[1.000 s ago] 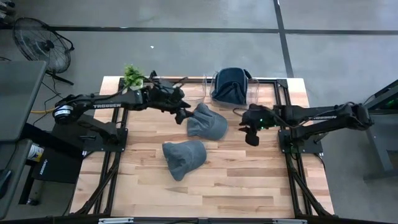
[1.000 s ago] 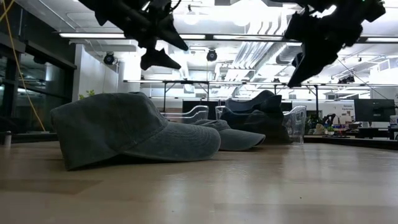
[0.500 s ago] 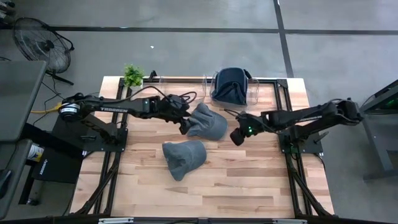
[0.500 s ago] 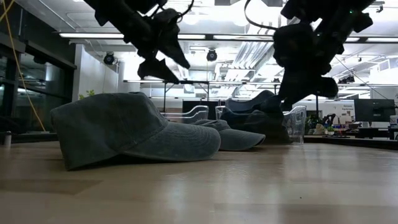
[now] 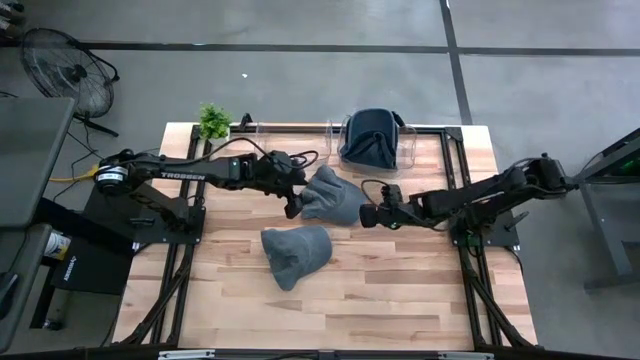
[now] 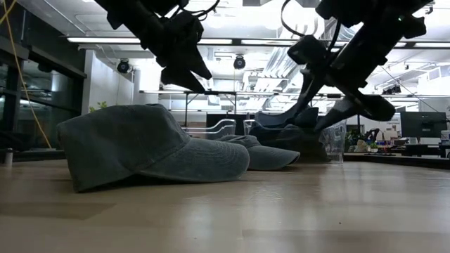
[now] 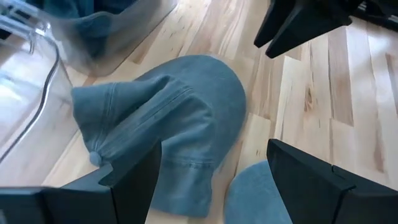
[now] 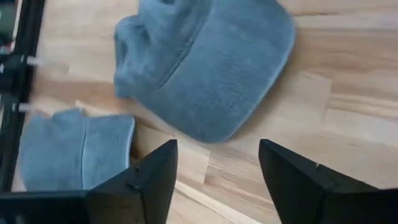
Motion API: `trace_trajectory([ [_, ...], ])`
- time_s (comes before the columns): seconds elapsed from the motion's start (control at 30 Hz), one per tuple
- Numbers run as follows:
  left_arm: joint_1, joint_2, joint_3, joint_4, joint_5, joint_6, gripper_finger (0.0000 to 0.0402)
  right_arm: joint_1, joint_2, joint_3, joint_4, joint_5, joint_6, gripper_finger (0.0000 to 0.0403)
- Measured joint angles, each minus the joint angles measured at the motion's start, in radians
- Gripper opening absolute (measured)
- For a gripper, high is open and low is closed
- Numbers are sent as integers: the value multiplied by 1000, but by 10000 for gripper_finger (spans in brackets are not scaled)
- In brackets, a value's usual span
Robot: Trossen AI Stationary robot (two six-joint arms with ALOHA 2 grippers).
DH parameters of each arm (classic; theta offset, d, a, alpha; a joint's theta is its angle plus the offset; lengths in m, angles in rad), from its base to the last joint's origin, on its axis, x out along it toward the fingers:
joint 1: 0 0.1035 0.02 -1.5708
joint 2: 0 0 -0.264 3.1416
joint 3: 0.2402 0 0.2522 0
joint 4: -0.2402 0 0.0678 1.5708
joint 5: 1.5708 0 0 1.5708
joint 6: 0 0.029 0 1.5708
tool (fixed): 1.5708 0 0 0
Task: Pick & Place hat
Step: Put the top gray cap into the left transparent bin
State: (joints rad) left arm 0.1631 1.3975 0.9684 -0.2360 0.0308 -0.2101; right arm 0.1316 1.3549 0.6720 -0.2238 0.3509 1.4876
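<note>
Two grey-blue hats lie on the wooden table: a far hat (image 5: 334, 197) with its crown crumpled, and a near hat (image 5: 296, 254). The far hat's brim (image 8: 217, 74) lies flat on the wood. My left gripper (image 5: 293, 204) hangs open over the far hat's left edge (image 7: 124, 124), fingers on either side of the crown. My right gripper (image 5: 368, 213) stands open just right of that hat's brim, pointing at it. In the low view both grippers (image 6: 184, 70) (image 6: 344, 84) hang above the hats.
A clear bin (image 5: 405, 142) at the table's far edge holds a dark hat (image 5: 371, 138). A small green plant (image 5: 212, 120) stands at the far left corner. Bare wood lies along the near half of the table (image 5: 400, 300).
My left gripper has moved slightly toward the table's near side and come down over the far hat's left edge. My right gripper has swung toward the table's left, lowered beside the far hat's brim, and opened wider. Both hats have stayed where they were.
</note>
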Motion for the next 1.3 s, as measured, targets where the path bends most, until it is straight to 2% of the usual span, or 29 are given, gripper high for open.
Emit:
trace_trajectory([
  [0.1, 0, 26, 0, 6, 1, 38, 289, 12, 40, 0, 35, 18, 74, 235],
  [0.3, 0, 63, 0, 11, 12, 97, 289, 14, 120, 0, 126, 41, 110, 239],
  [0.53, 0, 125, 0, 58, 12, 112, 289, 10, 176, 0, 121, 67, 176, 239],
  [0.73, 0, 176, 0, 77, 19, 120, 289, -30, 228, 0, 154, 63, 178, 239],
  [0.87, 0, 179, 0, 80, 15, 125, 289, -60, 241, 1, 226, 63, 149, 239],
  [1.3, 0, 180, 0, 80, 11, 127, 289, -88, 267, 0, 271, 61, 75, 236],
])
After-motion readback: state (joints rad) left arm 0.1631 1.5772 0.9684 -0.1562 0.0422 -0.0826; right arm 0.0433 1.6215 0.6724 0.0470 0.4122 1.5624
